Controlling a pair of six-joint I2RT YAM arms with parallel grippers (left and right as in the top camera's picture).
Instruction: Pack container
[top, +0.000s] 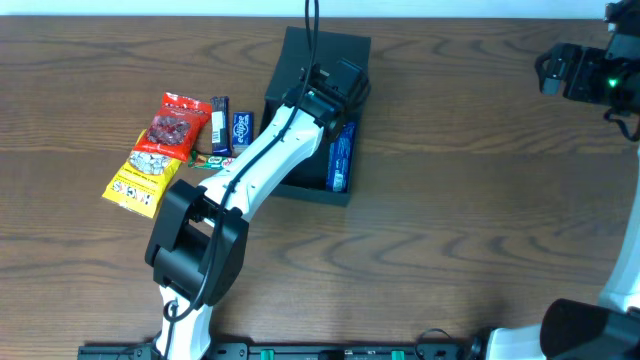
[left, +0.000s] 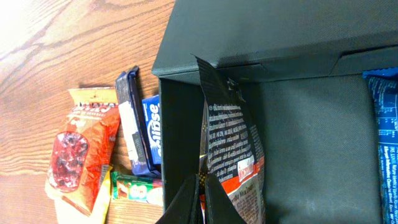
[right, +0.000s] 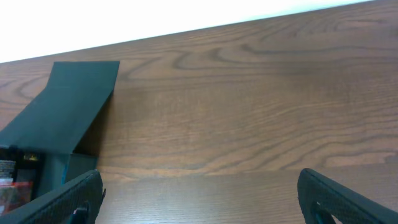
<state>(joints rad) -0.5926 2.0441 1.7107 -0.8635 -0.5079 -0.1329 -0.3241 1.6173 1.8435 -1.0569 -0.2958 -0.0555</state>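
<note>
**A:** At table centre, item one: container, dark, matte, roughly square, with its lid flap folded back on the far side. Where does it lie against the working hand?

**B:** Directly under it. The left gripper reaches in over the container's left wall and hangs above the left half of the interior.

**A:** Condition of that hand?

**B:** Fingers pinched together on the end of a dark packet with fine white print and a red-and-white label. The packet hangs inside the container's outline. Whether it touches the floor I cannot tell, as the wrist view looks straight along it.

**A:** Contents already in?

**B:** One blue packet, lying along the right wall. The floor between it and the held packet is bare.

**A:** Stock outside?

**B:** All on the table, just beside the left wall:
- one red packet
- one yellow packet below it, overlapped by the red one
- two dark-blue bars side by side next to the wall
- one green packet at their near end

**A:** Second hand?

**B:** The right gripper is at the far right corner, well apart from the container. Its fingers are spread wide and hold nothing.
</note>
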